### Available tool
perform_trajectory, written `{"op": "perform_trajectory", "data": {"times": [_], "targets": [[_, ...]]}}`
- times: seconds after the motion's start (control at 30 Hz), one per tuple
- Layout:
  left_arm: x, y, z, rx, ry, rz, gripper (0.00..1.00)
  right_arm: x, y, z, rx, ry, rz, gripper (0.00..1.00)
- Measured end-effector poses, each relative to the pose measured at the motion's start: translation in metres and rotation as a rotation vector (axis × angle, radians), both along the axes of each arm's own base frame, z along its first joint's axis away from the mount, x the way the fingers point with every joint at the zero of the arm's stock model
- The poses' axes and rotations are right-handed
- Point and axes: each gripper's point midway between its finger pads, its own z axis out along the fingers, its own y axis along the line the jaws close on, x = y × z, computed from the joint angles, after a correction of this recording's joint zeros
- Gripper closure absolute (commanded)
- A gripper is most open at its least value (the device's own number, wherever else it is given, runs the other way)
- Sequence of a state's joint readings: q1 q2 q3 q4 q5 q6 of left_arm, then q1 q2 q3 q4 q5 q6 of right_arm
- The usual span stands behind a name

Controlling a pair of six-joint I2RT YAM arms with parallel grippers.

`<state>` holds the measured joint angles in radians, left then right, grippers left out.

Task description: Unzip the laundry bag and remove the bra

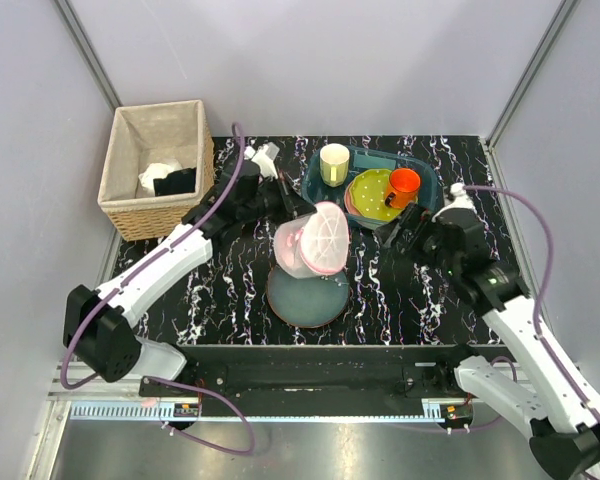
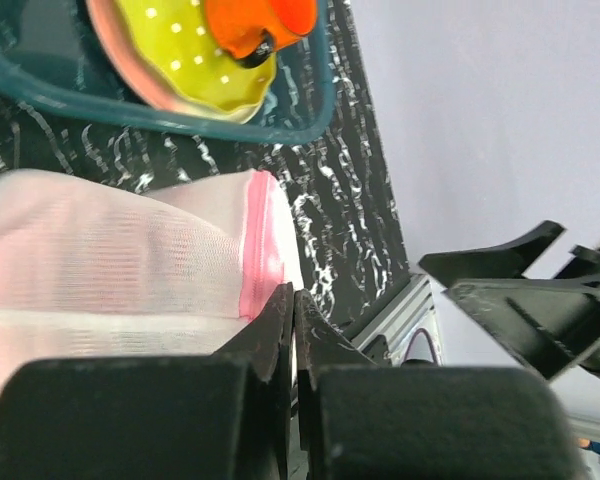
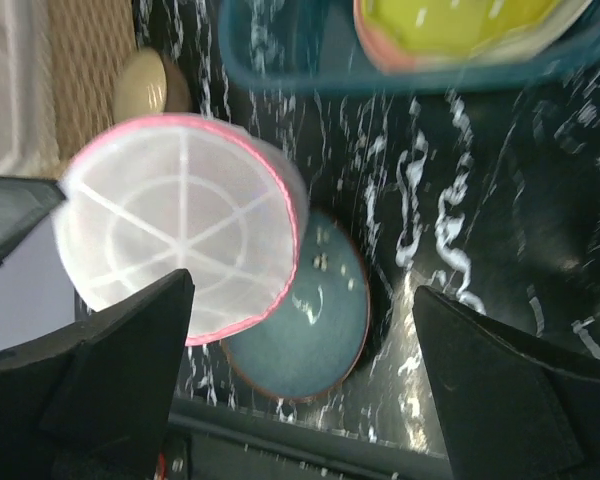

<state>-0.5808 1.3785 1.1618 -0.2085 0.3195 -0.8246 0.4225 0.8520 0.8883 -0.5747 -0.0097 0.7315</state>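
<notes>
left claw (image 2: 292, 298) w/ laundry bag (image 1: 315, 240)

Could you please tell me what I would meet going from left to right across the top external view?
wicker basket → laundry bag → yellow-green plate → orange cup

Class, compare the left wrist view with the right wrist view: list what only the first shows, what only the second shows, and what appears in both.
Only the left wrist view: the orange cup in the teal bin, and the left gripper shut on the laundry bag at its pink zip trim.
Only the right wrist view: the blue-grey plate, partly hidden by the bag, and the wicker basket.
Both: the laundry bag, the teal bin, the yellow-green plate and the marbled table.
</notes>
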Motion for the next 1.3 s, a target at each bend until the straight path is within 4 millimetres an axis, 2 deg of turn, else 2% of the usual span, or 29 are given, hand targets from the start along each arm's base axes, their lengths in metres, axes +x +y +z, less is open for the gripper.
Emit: {"op": "perform_trajectory", "data": {"times": [0.1,0.2,0.3,0.5,0.53,0.6,0.63,0.7,0.73,0.87,1.0,1.07,1.17,1.2,1.3], "targets": [[0.002,-0.014,0.016,-0.024,-0.036,-0.033,1.00,0.002,-0.024,0.041,-0.061,-0.123,-0.079,0.00],[0.007,-0.027,0.020,-0.034,-0.038,-0.067,1.00,-0.002,-0.050,0.062,-0.124,-0.196,-0.167,0.00],[0.009,-0.040,0.014,-0.053,-0.013,-0.087,1.00,-0.007,-0.068,0.062,-0.183,-0.203,-0.225,0.00],[-0.004,-0.074,0.015,-0.122,0.024,-0.112,1.00,-0.005,-0.080,0.045,-0.259,-0.147,-0.263,0.00],[-0.007,-0.079,0.014,-0.130,0.023,-0.108,0.86,-0.004,-0.080,0.043,-0.266,-0.140,-0.264,0.00],[-0.016,-0.089,0.009,-0.140,0.028,-0.119,0.66,-0.003,-0.081,0.039,-0.278,-0.126,-0.264,0.00],[-0.022,-0.093,0.004,-0.135,0.035,-0.136,0.37,-0.003,-0.081,0.038,-0.283,-0.118,-0.264,0.00],[-0.029,-0.098,-0.013,-0.113,0.058,-0.167,0.18,-0.003,-0.082,0.036,-0.286,-0.112,-0.267,0.00],[-0.031,-0.097,-0.024,-0.097,0.074,-0.173,0.05,-0.003,-0.083,0.033,-0.287,-0.107,-0.269,0.00],[-0.035,-0.078,-0.067,0.005,0.145,-0.161,0.01,-0.005,-0.080,0.001,-0.292,-0.036,-0.250,0.00],[-0.028,-0.064,-0.073,0.094,0.112,-0.152,0.01,-0.011,-0.073,-0.042,-0.284,0.077,-0.216,0.00],[-0.023,-0.059,-0.065,0.146,0.074,-0.166,0.01,-0.018,-0.071,-0.061,-0.270,0.130,-0.202,0.00],[-0.014,-0.065,-0.038,0.189,-0.002,-0.218,0.03,-0.025,-0.070,-0.072,-0.244,0.164,-0.202,0.00],[-0.004,-0.075,-0.019,0.196,-0.047,-0.245,0.06,-0.027,-0.071,-0.073,-0.240,0.167,-0.207,0.00],[0.019,-0.099,0.010,0.200,-0.144,-0.282,0.12,-0.031,-0.073,-0.069,-0.226,0.157,-0.221,0.00]]}}
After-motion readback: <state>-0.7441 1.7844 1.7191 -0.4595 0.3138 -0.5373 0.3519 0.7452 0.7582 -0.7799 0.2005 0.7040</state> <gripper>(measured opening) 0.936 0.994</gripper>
